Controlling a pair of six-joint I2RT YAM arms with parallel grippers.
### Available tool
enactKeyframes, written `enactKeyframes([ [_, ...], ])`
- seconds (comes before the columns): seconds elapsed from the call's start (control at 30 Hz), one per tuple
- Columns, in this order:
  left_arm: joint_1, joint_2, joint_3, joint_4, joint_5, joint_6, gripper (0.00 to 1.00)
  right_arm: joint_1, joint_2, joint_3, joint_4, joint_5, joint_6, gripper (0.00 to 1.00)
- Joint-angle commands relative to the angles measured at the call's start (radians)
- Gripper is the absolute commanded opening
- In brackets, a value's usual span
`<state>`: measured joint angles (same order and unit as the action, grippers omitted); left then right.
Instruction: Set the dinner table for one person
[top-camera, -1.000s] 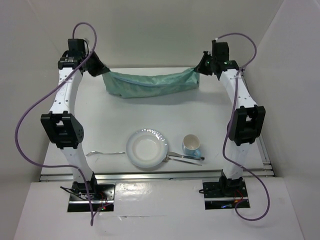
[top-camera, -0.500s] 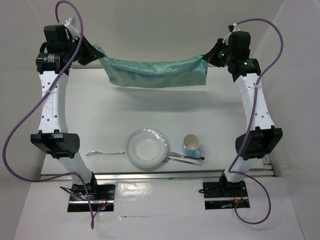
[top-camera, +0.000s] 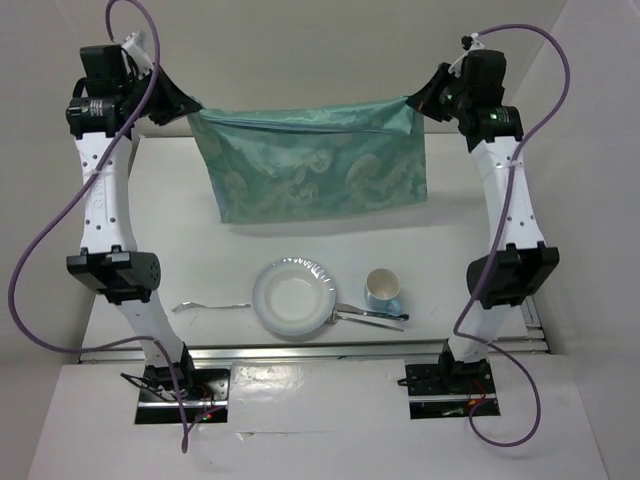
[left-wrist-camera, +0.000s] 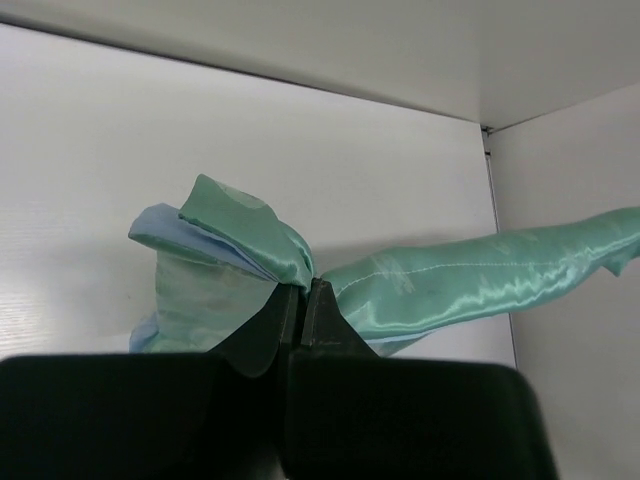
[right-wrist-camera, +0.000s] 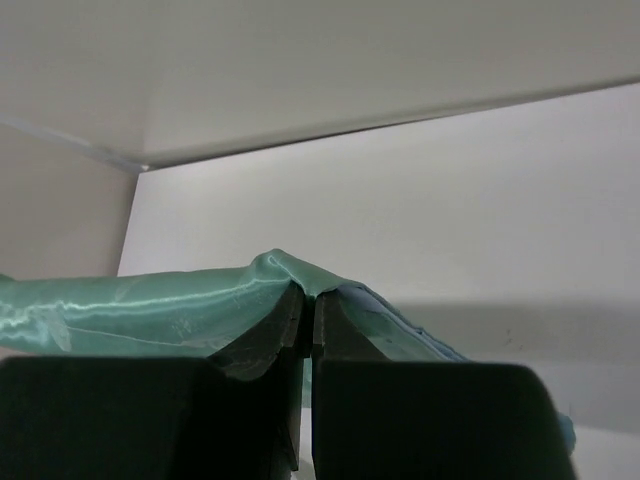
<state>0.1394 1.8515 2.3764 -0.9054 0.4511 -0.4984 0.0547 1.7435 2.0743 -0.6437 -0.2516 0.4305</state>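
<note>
Shiny satin cloth mat (top-camera: 310, 165): teal-green with a paler swirled print; pale blue reverse at the left corner.
Large flat rectangular tabletop (top-camera: 200, 250): plain white.
Round plate (top-camera: 293, 297): white.
Small cup (top-camera: 382, 288): pale blue outside, cream inside.
Metal fork (top-camera: 210, 305): silver.
2 robot arms, left arm (top-camera: 105, 200) and right arm (top-camera: 510, 200): white shells, black joints, purple cables (top-camera: 40, 250).
Left gripper (left-wrist-camera: 303, 290), right gripper (right-wrist-camera: 307, 295): black.
</note>
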Motion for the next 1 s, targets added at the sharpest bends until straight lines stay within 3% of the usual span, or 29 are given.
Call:
enactKeyframes([
  [0.0, 0.006, 0.116, 0.084, 0.014, 0.07, 0.018, 0.0, -0.016, 0.13, 0.148, 0.039, -0.043, 0.02, 0.0],
  [0.2, 0.006, 0.227, 0.142, 0.137, 0.133, -0.04, 0.0, -0.016, 0.261, 0.283, 0.144, -0.104, 0.085, 0.0],
  [0.37, 0.016, 0.226, 0.142, 0.267, 0.181, -0.063, 0.0, -0.016, 0.35, 0.391, 0.162, -0.124, 0.085, 0.0],
  [0.5, 0.057, 0.161, 0.078, 0.324, 0.207, -0.095, 0.0, -0.026, 0.306, 0.265, 0.188, -0.112, 0.073, 0.0],
  [0.63, 0.077, 0.072, -0.009, 0.324, 0.195, -0.057, 0.0, -0.026, 0.199, 0.035, 0.239, -0.1, 0.048, 0.0],
  [0.73, 0.077, -0.03, -0.254, 0.359, 0.195, -0.034, 0.0, -0.026, 0.123, -0.187, 0.286, -0.138, 0.048, 0.0],
  [0.77, 0.077, -0.058, -0.422, 0.384, 0.204, -0.034, 0.0, -0.026, 0.094, -0.286, 0.298, -0.149, 0.048, 0.0],
  [0.9, 0.077, -0.181, -0.784, 0.473, 0.244, -0.034, 0.0, 0.011, 0.053, -0.494, 0.332, -0.149, 0.039, 0.0],
  [0.97, 0.065, -0.228, -0.874, 0.458, 0.226, -0.013, 0.0, 0.02, 0.03, -0.56, 0.332, -0.149, 0.039, 0.0],
])
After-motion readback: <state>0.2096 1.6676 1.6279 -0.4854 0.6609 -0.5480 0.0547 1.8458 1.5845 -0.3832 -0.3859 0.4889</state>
